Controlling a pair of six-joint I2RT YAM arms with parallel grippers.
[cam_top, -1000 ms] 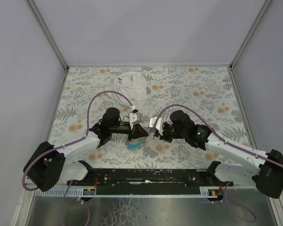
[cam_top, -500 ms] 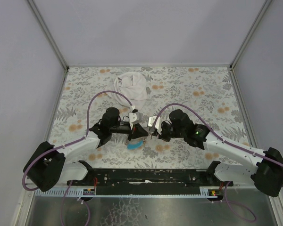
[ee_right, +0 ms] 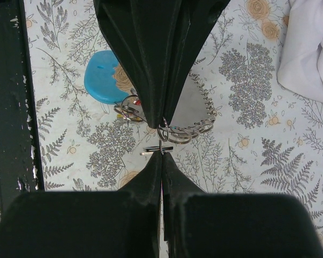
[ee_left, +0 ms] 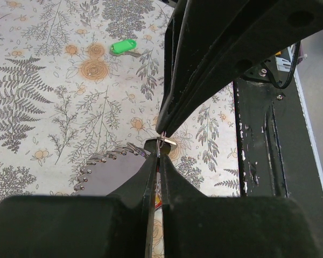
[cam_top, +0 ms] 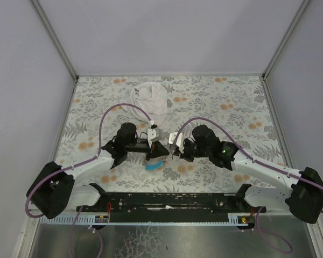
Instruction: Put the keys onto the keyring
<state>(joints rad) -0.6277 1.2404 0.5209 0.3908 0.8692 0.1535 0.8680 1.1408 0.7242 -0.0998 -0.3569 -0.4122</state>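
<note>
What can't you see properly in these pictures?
- Right wrist view: the red key is mostly hidden behind the left gripper; the white cloth is cut by the edge.
- Top view: the keyring is too small, tucked under both grippers' tips.
- Left wrist view: the metal bit by the right gripper is too tiny to name.

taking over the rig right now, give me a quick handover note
Left gripper: shut, pinching the thin metal keyring, which joins a grey strap and a light-blue plastic piece.
Right gripper: shut, tips almost meeting the left's, on a small metal sliver, probably a key blade; unconfirmed.
Green-headed key: loose on the patterned table, away from both grippers.
Done: no key visibly threaded.
Left: thread the keys on.
</note>
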